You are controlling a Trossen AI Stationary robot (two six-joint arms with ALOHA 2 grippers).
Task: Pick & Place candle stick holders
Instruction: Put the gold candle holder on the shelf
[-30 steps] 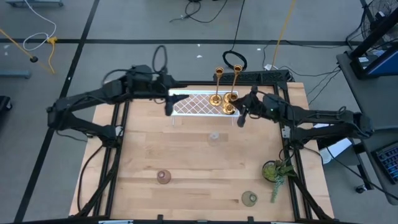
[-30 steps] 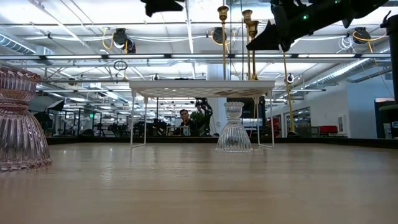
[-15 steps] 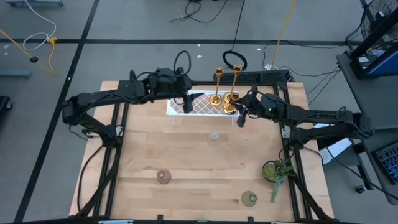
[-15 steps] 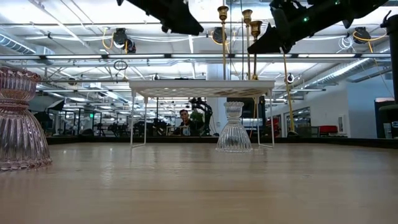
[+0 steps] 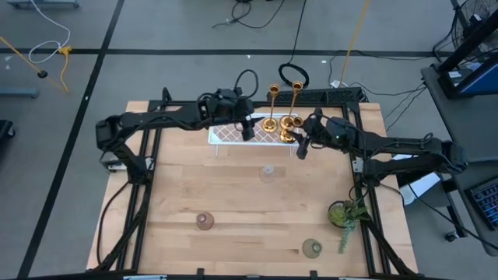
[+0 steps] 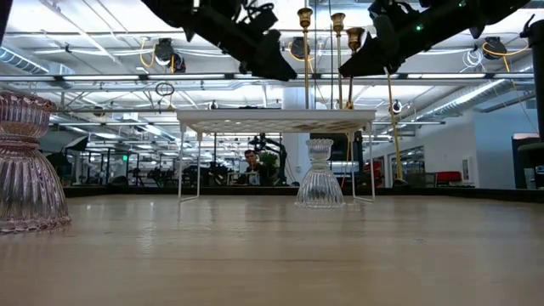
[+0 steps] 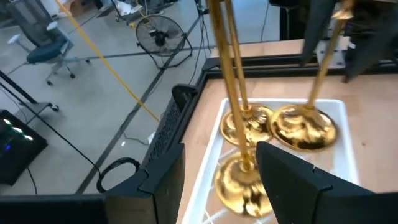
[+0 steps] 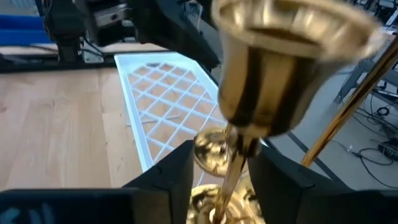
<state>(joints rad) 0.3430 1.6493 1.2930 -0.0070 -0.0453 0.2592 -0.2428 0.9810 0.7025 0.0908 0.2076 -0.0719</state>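
Three gold candlesticks stand by their round bases on the right end of the white lattice tray at the table's far edge. My right gripper is open; its fingers stand on either side of the shortest candlestick's stem, below its cup, without touching it. My left gripper is open above the tray, just left of the candlesticks. A clear glass cup, a pink one and a green one stand on the table.
A green leafy plant stands near the table's right edge. The tray stands raised on thin legs. The clear cup is in front of it and the pink cup is close to the low camera. Bare wood lies between the cups.
My left gripper has gone toward the table's right edge, along above the tray, and now stands close to the candlesticks. The top of the shortest candlestick has shifted slightly to the right; the other two candlesticks and the cups have not moved.
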